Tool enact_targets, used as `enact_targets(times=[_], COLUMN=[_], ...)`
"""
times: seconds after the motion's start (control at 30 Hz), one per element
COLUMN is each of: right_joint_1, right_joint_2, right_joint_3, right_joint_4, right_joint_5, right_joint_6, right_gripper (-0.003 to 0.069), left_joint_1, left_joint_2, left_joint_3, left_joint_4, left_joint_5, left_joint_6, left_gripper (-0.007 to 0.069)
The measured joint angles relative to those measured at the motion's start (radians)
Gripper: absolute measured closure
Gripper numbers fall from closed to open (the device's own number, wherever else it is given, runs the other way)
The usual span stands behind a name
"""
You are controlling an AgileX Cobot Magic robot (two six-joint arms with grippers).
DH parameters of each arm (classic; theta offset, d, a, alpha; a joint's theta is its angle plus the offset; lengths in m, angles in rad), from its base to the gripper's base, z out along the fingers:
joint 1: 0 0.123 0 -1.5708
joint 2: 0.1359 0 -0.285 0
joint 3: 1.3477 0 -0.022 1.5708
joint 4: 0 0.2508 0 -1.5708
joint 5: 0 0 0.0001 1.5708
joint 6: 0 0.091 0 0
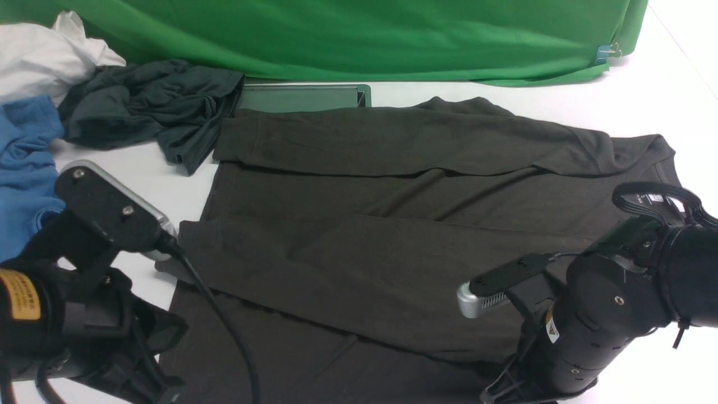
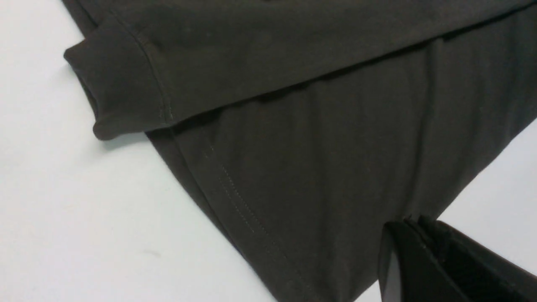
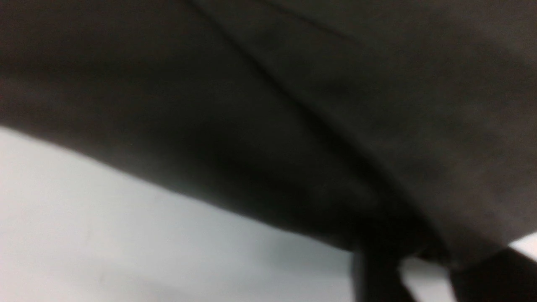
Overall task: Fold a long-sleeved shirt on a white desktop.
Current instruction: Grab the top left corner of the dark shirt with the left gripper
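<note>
The long-sleeved shirt [image 1: 392,224] lies spread across the white desktop [image 1: 645,106], dark brownish-black, with both sleeves folded over its body. A sleeve cuff [image 2: 117,96] rests near the hem. My left arm [image 1: 84,314] is at the shirt's near left corner. In the left wrist view my left gripper [image 2: 413,222] has its fingers pressed together above the shirt's edge. My right arm [image 1: 594,314] is at the near right edge. In the blurred right wrist view my right gripper [image 3: 423,256] shows a gap between its fingers, with the shirt's edge [image 3: 293,126] draped over its tips.
A charcoal-grey garment [image 1: 151,112], a blue garment [image 1: 25,163] and a white cloth [image 1: 45,56] are heaped at the back left. The green-framed tray [image 1: 303,98] sits behind the shirt, under the green backdrop [image 1: 364,33]. Bare tabletop shows at the right.
</note>
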Motion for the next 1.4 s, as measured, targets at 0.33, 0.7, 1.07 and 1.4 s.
enact_targets(times=[0.33,0.7,1.07,1.4], right_joint_1=[0.01,0.012,0.012,0.012], right_joint_2=[-0.032,-0.081,-0.506,-0.78], right_joint_3=[-0.002,0.0,0.0,0.002], right_joint_4=[0.039,0.055,0.015,-0.014], right_joint_5=[0.146,0.189,0.197,0.032], right_joint_6=[-0.011,-0.044,-0.262,-0.381], right_gripper=[0.0624,0.0238,0.0379,0.0412], left_joint_1=[0.0,0.094,0.259,0.269], left_joint_2=[-0.005,0.132,0.606,1.004], left_joint_3=[-0.031,-0.085,-0.423,-0.705], left_joint_4=[0.076,0.07,-0.177,-0.025], left_joint_5=[0.123,0.091,-0.114,-0.21], left_joint_6=[-0.075,-0.067,0.447,0.842], left_gripper=[0.0606,0.0606,0.0606,0.0482])
